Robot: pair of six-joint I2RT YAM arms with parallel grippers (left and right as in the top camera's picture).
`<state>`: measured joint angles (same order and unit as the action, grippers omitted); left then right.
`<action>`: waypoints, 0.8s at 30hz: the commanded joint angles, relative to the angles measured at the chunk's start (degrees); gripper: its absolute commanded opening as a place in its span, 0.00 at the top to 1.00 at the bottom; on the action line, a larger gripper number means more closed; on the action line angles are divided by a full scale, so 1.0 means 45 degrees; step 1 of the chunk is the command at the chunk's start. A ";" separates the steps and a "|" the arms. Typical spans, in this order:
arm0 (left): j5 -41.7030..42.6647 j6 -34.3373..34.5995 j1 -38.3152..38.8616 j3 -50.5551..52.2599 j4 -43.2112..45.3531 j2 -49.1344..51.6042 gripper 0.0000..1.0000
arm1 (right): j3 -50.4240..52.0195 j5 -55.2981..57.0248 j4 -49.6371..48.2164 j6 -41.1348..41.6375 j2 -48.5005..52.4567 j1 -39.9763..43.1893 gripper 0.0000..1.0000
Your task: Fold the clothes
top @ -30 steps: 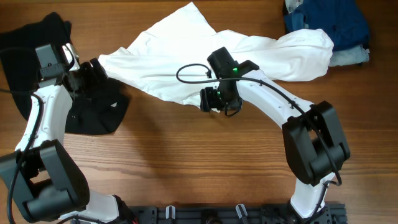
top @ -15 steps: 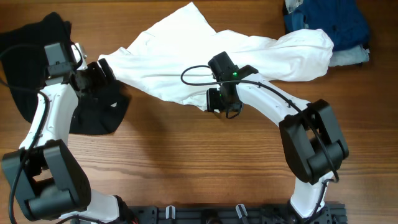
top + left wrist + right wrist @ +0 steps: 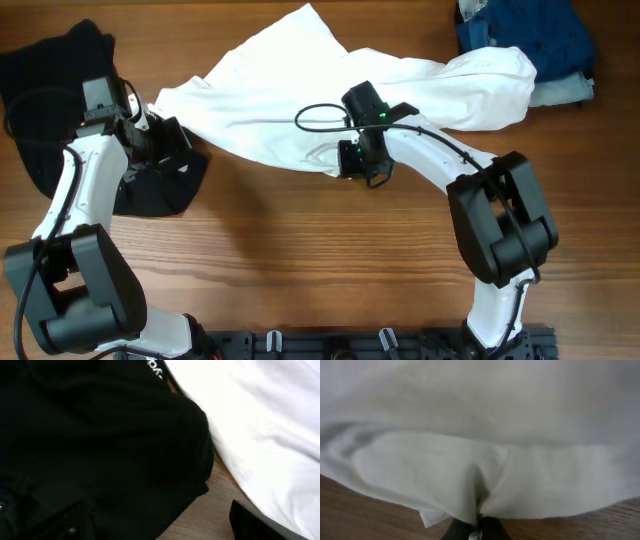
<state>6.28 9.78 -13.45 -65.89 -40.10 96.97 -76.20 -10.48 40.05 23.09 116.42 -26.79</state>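
Garments lie on the grained wooden bench (image 3: 300, 250): a white shirt (image 3: 300, 90), soft and rumpled, spread across the far middle, a black garment (image 3: 160, 185) in a limp heap at left, and folded blue clothing at the far right corner. Right pincer (image 3: 352, 160) clenched on the shirt's near hem, cloth puckered there. Left pincer (image 3: 165, 140) spread wide over the black cloth, gripping nothing.

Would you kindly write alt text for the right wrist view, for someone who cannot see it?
A white cloth fills the view, its lower edge pinched into a fold by the right gripper at bottom centre. Wooden table shows in both lower corners.
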 commanded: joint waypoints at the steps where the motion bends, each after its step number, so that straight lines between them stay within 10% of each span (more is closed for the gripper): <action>1: -0.0180 0.0272 -0.0049 0.0597 0.0170 0.0481 0.18 | 0.0078 0.0019 -0.0044 -0.0092 0.0321 0.0369 0.96; 4: -0.0189 0.0267 -0.0049 0.1103 0.0709 0.1239 0.53 | 0.0078 0.0024 -0.0068 -0.0097 0.0321 0.0466 0.96; 7: -0.0559 0.0272 -0.0049 0.1190 0.1010 0.2016 0.65 | 0.0083 0.0029 -0.0092 -0.0107 0.0321 0.0471 0.96; 17: -0.4318 0.2205 -0.1967 0.1190 -0.0068 0.2992 0.65 | 0.0083 0.0034 -0.0121 -0.0102 0.0321 0.0471 0.96; 24: -0.2225 0.3007 -0.4648 0.1185 -0.0248 0.2987 0.36 | 0.0083 0.0029 -0.0335 -0.0097 0.0321 0.0471 0.94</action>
<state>-4.40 20.99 -30.37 -62.94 -40.62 106.69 -76.20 -10.46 39.29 23.07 116.49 -24.91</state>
